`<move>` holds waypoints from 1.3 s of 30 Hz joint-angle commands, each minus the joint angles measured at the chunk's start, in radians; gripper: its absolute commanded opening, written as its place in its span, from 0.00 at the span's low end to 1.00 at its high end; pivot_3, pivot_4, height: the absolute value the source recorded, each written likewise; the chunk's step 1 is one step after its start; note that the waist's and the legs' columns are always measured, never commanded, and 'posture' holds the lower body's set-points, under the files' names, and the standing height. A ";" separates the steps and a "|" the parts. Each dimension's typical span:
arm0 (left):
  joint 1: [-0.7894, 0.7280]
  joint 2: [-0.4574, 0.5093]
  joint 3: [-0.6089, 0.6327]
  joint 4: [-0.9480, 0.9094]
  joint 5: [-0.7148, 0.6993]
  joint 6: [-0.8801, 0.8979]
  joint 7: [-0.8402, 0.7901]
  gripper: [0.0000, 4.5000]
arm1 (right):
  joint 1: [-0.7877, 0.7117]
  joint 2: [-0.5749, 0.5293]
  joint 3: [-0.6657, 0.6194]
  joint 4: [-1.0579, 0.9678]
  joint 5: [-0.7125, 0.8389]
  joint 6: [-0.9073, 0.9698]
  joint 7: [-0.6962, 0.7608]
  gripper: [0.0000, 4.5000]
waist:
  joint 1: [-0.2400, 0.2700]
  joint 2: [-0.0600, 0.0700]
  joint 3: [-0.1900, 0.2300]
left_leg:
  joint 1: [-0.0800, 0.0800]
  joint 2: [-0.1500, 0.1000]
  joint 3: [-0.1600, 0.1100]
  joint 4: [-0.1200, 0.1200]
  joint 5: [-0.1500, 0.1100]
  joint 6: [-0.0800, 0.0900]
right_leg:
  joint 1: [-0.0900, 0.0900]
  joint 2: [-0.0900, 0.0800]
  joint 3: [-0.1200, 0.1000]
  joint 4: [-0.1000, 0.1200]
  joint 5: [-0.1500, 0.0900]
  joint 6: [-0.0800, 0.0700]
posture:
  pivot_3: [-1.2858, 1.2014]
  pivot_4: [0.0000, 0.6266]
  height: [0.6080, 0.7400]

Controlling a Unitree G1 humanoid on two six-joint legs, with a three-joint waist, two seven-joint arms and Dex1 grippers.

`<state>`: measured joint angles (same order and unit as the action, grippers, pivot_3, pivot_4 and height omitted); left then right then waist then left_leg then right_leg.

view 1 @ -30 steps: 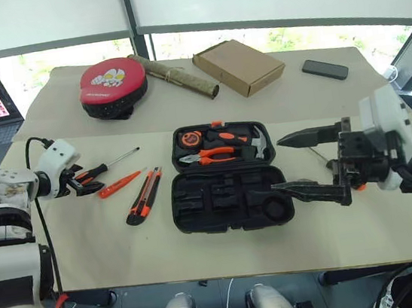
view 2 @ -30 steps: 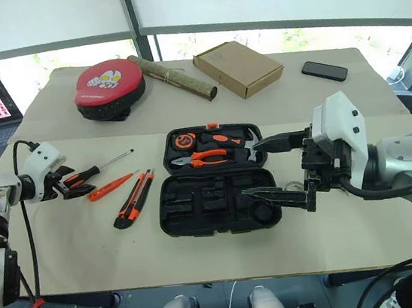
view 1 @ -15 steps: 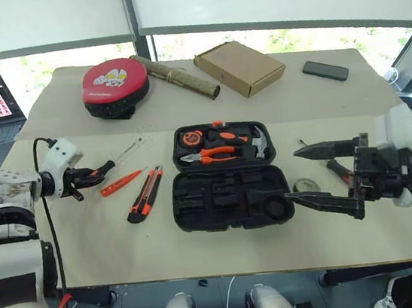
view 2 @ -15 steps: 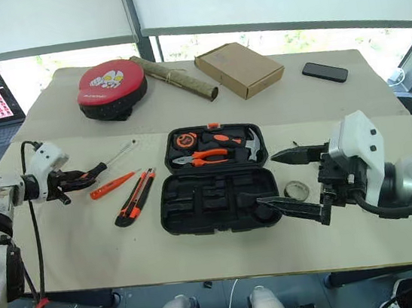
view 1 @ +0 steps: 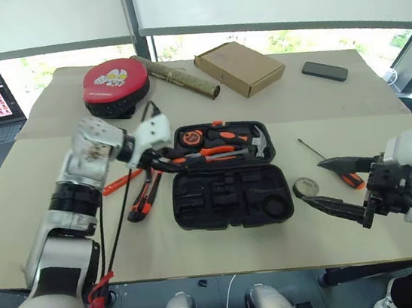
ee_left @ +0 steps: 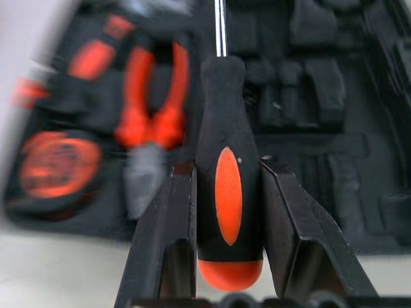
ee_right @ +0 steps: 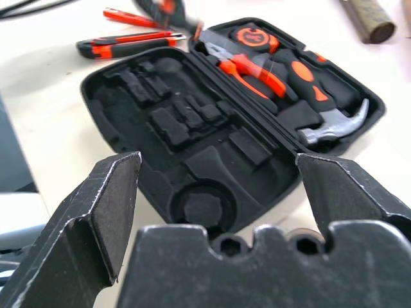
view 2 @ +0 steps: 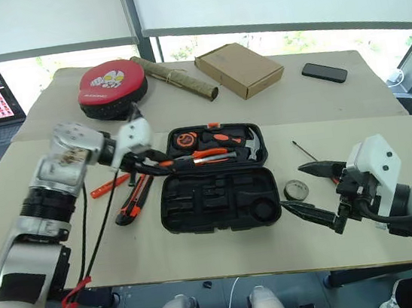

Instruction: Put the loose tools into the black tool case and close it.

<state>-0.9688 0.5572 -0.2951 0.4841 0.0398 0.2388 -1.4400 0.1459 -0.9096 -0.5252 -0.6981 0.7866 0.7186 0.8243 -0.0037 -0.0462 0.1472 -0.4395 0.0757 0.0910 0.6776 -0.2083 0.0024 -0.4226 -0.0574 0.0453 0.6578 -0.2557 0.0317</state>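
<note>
1. Black tool case (view 1: pixel 230 196) lies open mid-desk (view 1: pixel 204 257), with pliers (view 1: pixel 210 153) and hammer (view 1: pixel 254 146) in its far half.
2. Left hand (ee_left: pixel 226 192) pinches an orange-and-black screwdriver (ee_left: pixel 226 192) over the case's far-left corner.
3. Utility knife (view 1: pixel 145 196) and slim orange screwdriver (view 1: pixel 119 183) lie left of the case.
4. Tape roll (view 1: pixel 304 186) sits just right of the case, second screwdriver (view 1: pixel 329 164) beyond it.
5. Right hand (view 1: pixel 330 187) is spread wide, empty.

Black tool case (view 1: pixel 230 196), orange-and-black screwdriver (ee_left: pixel 229 192), red round pad (view 1: pixel 113 83), brown cardboard box (view 1: pixel 238 66).
</note>
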 commanded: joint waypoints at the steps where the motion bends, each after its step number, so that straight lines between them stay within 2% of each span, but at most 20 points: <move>1: -0.007 -0.033 -0.029 -0.071 0.021 0.004 0.049 0.20 | 0.007 0.009 -0.029 -0.030 -0.007 -0.027 -0.017 1.00 | 0.002 0.000 0.000 | 0.000 0.000 0.000 0.000 0.000 0.000 | 0.000 0.000 0.000 0.000 0.000 0.000 | 0.52 0.24 1.00; 8: 0.019 -0.054 -0.094 -0.111 0.047 0.011 0.054 0.20 | 0.002 0.027 -0.021 -0.037 -0.021 -0.028 -0.052 1.00 | 0.006 0.000 0.000 | 0.000 -0.001 -0.001 0.000 0.000 0.000 | 0.001 -0.001 0.000 0.000 0.000 0.000 | 0.52 0.24 1.00; 11: 0.016 -0.056 -0.123 -0.067 0.094 -0.026 0.097 0.20 | -0.002 0.031 -0.018 -0.045 -0.017 -0.025 -0.066 1.00 | 0.007 0.000 0.000 | 0.000 -0.001 -0.001 0.000 0.000 0.000 | 0.001 -0.001 0.000 0.000 0.000 0.000 | 0.52 0.24 1.00; 23: -0.022 -0.082 -0.135 0.058 0.135 -0.113 0.125 0.20 | -0.005 0.047 -0.002 -0.073 -0.004 -0.018 -0.108 1.00 | 0.015 0.000 0.000 | 0.000 -0.002 -0.002 0.000 0.000 0.000 | 0.001 -0.001 0.000 -0.001 0.000 0.000 | 0.52 0.24 1.00; 26: -0.026 -0.090 -0.128 0.042 0.113 -0.088 0.095 0.20 | -0.007 0.047 0.006 -0.075 -0.003 -0.019 -0.113 1.00 | 0.016 0.000 0.000 | 0.000 -0.002 -0.002 0.001 0.000 0.000 | 0.001 -0.001 0.000 -0.001 0.000 0.000 | 0.52 0.24 1.00; 27: -0.024 -0.089 -0.125 0.025 0.101 -0.069 0.074 0.42 | -0.007 0.047 0.007 -0.076 -0.002 -0.018 -0.115 1.00 | 0.016 0.000 0.000 | 0.000 -0.002 -0.002 0.001 0.000 0.000 | 0.002 -0.001 0.000 -0.001 0.000 0.001 | 0.52 0.24 1.00; 33: -0.047 -0.070 -0.076 -0.071 0.062 0.001 0.063 0.89 | -0.012 0.047 0.012 -0.079 0.004 -0.015 -0.119 1.00 | 0.015 0.000 0.000 | -0.001 -0.003 -0.003 0.001 0.000 0.000 | 0.001 -0.002 0.000 0.000 0.000 0.001 | 0.52 0.24 1.00; 35: -0.050 -0.060 -0.062 -0.102 0.037 0.027 0.045 0.89 | -0.012 0.047 0.014 -0.078 0.004 -0.015 -0.120 1.00 | 0.015 0.000 0.000 | -0.001 -0.003 -0.003 0.001 0.000 0.000 | 0.001 -0.002 0.000 0.000 -0.001 0.001 | 0.52 0.24 1.00; 39: -0.040 -0.047 -0.063 -0.134 0.025 0.031 0.030 0.62 | -0.019 0.048 0.024 -0.076 0.002 -0.017 -0.122 1.00 | 0.014 0.001 0.000 | 0.000 -0.003 -0.003 0.001 0.000 0.000 | 0.001 -0.002 0.000 0.000 -0.001 0.001 | 0.52 0.24 1.00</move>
<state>-0.9895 0.5042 -0.3718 0.3863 0.0775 0.2671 -1.4014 0.1398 -0.8684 -0.4873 -0.7543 0.7714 0.7176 0.7129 0.0100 -0.0456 0.1474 -0.4400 0.0729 0.0875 0.6782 -0.2082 0.0025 -0.4213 -0.0589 0.0450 0.6576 -0.2563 0.0326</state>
